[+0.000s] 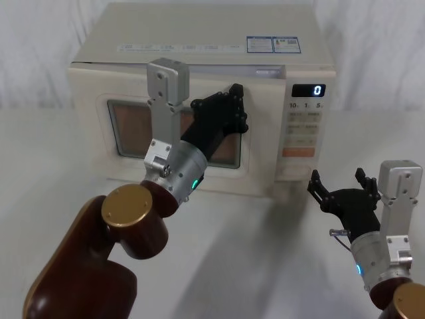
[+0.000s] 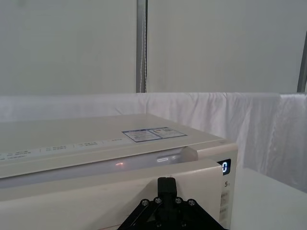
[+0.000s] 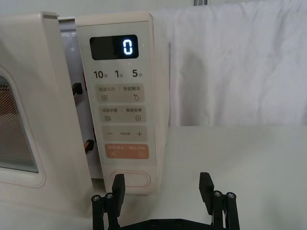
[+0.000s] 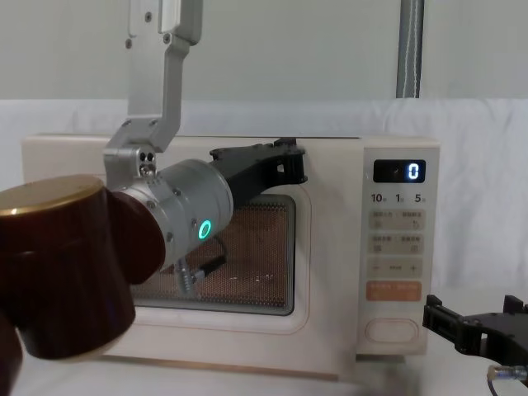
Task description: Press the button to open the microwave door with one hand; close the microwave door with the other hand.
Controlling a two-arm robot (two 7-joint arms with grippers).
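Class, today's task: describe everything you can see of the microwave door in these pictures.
The microwave door is a cream, plastic-looking panel with a raised frame around a dark, rounded mesh window. It stands slightly ajar: the right wrist view shows a gap and latch hooks between its edge and the control panel. The left end effector rests against its upper front, near the top edge.

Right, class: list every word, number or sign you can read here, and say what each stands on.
"0": lit display on the microwave's control panel.
"10", "1", "5": row of keys under the display.
"−" and "+": key lower down.
Other key captions and the sticker on the microwave's top: too small to read.
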